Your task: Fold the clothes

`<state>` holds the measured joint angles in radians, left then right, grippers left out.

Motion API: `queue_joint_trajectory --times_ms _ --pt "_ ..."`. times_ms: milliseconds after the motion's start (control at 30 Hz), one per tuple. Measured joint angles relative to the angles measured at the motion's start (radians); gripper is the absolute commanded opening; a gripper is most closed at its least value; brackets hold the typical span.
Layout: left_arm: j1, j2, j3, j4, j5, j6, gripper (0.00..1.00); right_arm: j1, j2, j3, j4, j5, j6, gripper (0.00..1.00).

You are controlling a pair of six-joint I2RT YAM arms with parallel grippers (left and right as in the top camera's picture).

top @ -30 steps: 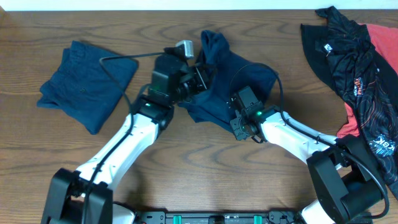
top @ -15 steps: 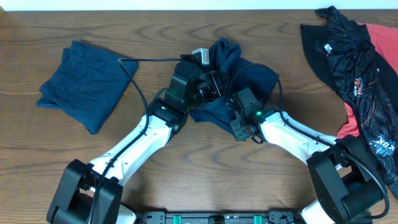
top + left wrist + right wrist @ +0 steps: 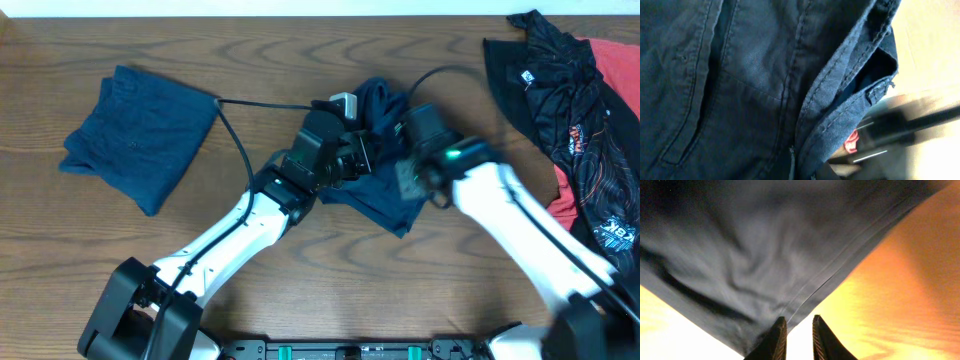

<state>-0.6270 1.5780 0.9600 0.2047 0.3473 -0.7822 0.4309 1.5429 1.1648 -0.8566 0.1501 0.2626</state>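
Note:
A crumpled pair of navy shorts lies mid-table, its upper part bunched up. My left gripper is over that bunch, shut on the cloth. The left wrist view is filled with navy fabric, seams and a folded hem; the jaws themselves are hidden at the bottom edge. My right gripper is at the shorts' right side, blurred. In the right wrist view its gripper shows a narrow gap with bare table between the fingers. The shorts' hem lies just beyond the left fingertip.
A second navy pair lies folded at the far left. Black printed clothing and a red garment are heaped at the right edge. Bare wooden table lies in front between the arms.
My left gripper has carried the shorts' upper edge rightward, bunching the cloth. The right jaws have parted off the hem, and the right arm has swung up and to the right.

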Motion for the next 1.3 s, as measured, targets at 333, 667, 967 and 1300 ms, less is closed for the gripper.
queue_joint_trajectory --times_ms 333,667,967,1300 --pt "-0.132 0.001 0.000 0.005 -0.010 -0.005 0.57 -0.134 -0.127 0.055 -0.016 0.026 0.008 0.18" --pt "-0.052 -0.019 0.000 0.016 -0.011 0.135 0.56 -0.135 -0.127 0.055 -0.016 -0.013 -0.004 0.17" --pt "0.223 -0.004 0.006 -0.035 -0.060 0.215 0.50 -0.135 -0.093 0.032 -0.045 -0.200 -0.033 0.13" --pt "0.233 0.248 0.006 -0.058 0.011 0.233 0.50 -0.135 0.113 -0.063 0.029 -0.229 -0.010 0.10"
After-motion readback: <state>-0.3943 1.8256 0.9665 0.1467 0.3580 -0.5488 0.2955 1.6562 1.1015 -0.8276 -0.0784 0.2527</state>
